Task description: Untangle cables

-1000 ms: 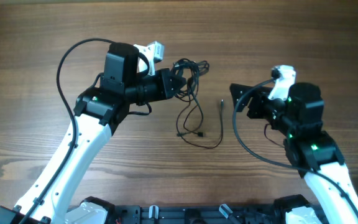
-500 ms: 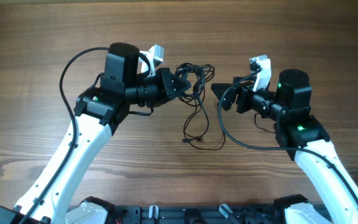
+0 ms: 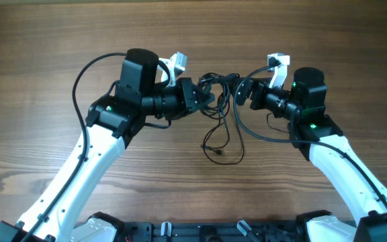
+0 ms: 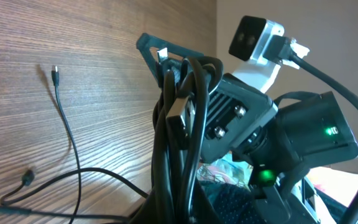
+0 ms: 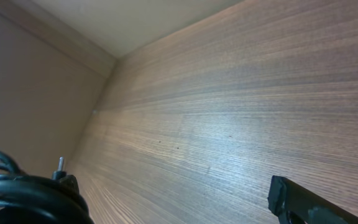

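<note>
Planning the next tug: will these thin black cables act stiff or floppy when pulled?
Probably floppy: the cables sag in loose curves from the left gripper to the table. Likely light, being very thin. Their tangled loops may snag rather than slide free.

cables (image 3: 222, 78) between left fingers (image 3: 204, 98), right fingers (image 3: 243, 92)

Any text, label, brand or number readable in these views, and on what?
None readable: no word, number or logo shows on the left arm, right arm, cables or wooden table.
The right arm's green light is a plain glow, no character.
</note>
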